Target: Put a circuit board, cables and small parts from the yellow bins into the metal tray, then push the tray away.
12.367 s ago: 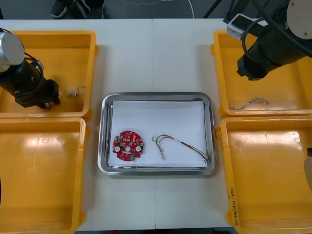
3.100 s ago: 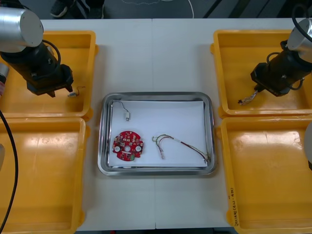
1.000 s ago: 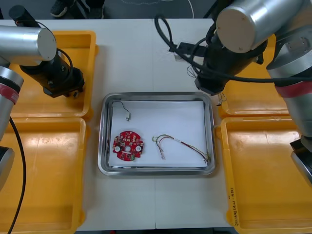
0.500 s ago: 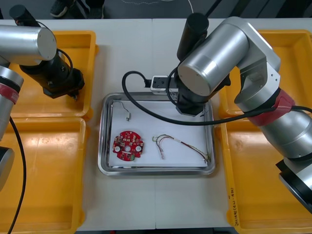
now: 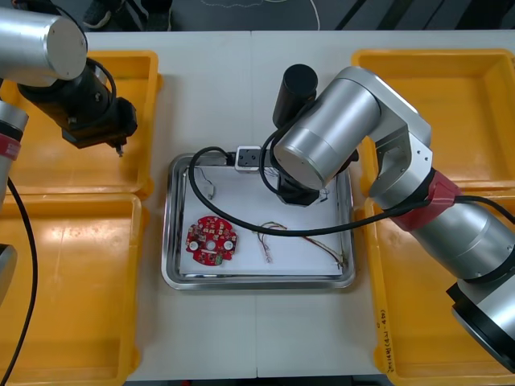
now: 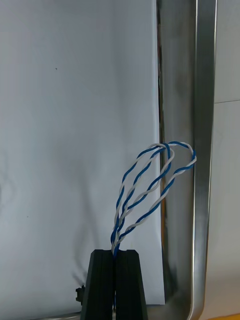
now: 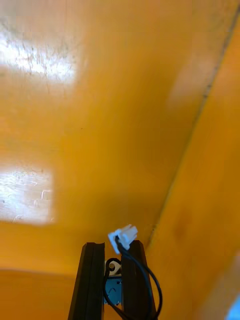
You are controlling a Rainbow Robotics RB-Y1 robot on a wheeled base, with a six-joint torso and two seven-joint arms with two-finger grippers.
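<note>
- Right jaws, under the right arm point(image 5: 338, 137), are clamped on the twisted blue and white cable point(image 6: 150, 190), their black fingers point(image 6: 100, 285) nearly together with the strands pinched at the tips. Left jaws, on the left arm point(image 5: 40, 40), are clamped on a small part with a black cable point(image 7: 152, 280) whose white plug point(image 7: 123, 236) pokes out past the fingertips.
- On the counter point(image 5: 241, 88), the right arm has swung farther in over the metal tray point(image 5: 257, 281) than half a second ago and now covers its far right part.
- Among the yellow bins, the far right bin point(image 5: 451, 104) held the twisted cable 12.4 s ago; that cable now hangs over the tray. Left jaws hover over the far left bin point(image 5: 72, 173), near its right wall, where the black cable lay back then.
- The near right bin point(image 5: 418, 305) carries a handwritten line point(image 5: 376, 338) on its rim, too small to read.
- In the right wrist view the twisted cable is folded into loops. Its long axis runs straight out from the fingertips, along the tray's side wall, with the loop ends over the edge of the white liner point(image 6: 75, 125).
- The red circuit board point(image 5: 211, 240) lies flat in the tray's near left part.
- The red and yellow cable point(image 5: 298, 237) lies beside it, its long axis slanting towards the near right corner.
- A second thin cable point(image 5: 211, 191), not there 12.4 s ago, lies in the tray's far left corner.
</note>
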